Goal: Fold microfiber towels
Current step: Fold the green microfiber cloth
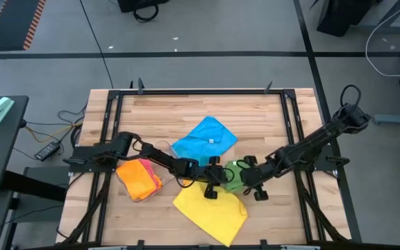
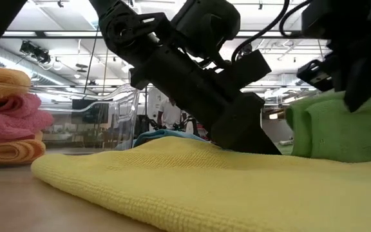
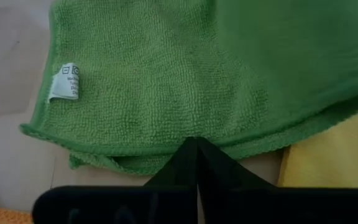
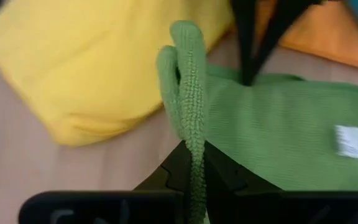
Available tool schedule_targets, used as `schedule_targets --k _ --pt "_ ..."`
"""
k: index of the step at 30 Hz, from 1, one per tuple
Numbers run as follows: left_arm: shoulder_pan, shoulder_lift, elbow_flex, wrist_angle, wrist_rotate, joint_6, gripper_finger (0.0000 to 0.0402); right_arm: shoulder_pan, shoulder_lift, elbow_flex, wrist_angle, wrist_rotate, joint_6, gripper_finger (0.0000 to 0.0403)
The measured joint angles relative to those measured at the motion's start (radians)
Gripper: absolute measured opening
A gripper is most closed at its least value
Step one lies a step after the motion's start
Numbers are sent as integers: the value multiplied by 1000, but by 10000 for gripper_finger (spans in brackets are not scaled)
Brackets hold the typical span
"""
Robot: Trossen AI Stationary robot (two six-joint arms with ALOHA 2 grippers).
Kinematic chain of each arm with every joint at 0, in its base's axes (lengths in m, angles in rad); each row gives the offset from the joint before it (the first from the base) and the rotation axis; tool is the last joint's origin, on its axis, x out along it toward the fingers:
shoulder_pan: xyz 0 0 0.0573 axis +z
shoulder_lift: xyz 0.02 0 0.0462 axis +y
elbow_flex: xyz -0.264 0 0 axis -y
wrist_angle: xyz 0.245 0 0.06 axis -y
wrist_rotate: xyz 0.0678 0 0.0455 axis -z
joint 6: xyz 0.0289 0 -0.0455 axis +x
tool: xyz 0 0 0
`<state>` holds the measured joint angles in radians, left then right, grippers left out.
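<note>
A green microfiber towel (image 1: 235,173) lies crumpled mid-table, a yellow one (image 1: 210,210) spread nearer, a blue one (image 1: 203,139) farther, orange and pink ones (image 1: 140,178) stacked left.

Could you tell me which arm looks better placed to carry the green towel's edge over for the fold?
Right, probably: the right gripper is shut on the green towel, a pinched fold standing up between its fingers.

Both arms stretch low toward the tabletop's middle; the left pincer (image 1: 217,182) has its 2 fingers pressed together with nothing between them; the right pincer (image 1: 250,185), just beside it, is clamped on a fold of cloth.
</note>
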<state>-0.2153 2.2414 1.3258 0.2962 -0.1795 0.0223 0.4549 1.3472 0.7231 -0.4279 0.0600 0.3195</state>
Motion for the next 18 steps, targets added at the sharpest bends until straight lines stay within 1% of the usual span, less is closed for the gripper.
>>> schedule_targets --k 2,5,8,14,18 --pt "0 0 0 -1 0 -2 7 -16 0 0 -30 19 -11 37" --pt "0 0 0 -2 -1 -14 18 -38 -1 0 -79 40 -24 37" --pt "0 0 0 -1 -6 -14 24 -52 -1 0 -89 41 -47 37" --pt "0 0 0 -1 -7 -10 8 -93 -2 0 -107 63 -72 37" --pt "0 0 0 -1 -8 -10 9 -119 -2 0 -107 66 -108 37"
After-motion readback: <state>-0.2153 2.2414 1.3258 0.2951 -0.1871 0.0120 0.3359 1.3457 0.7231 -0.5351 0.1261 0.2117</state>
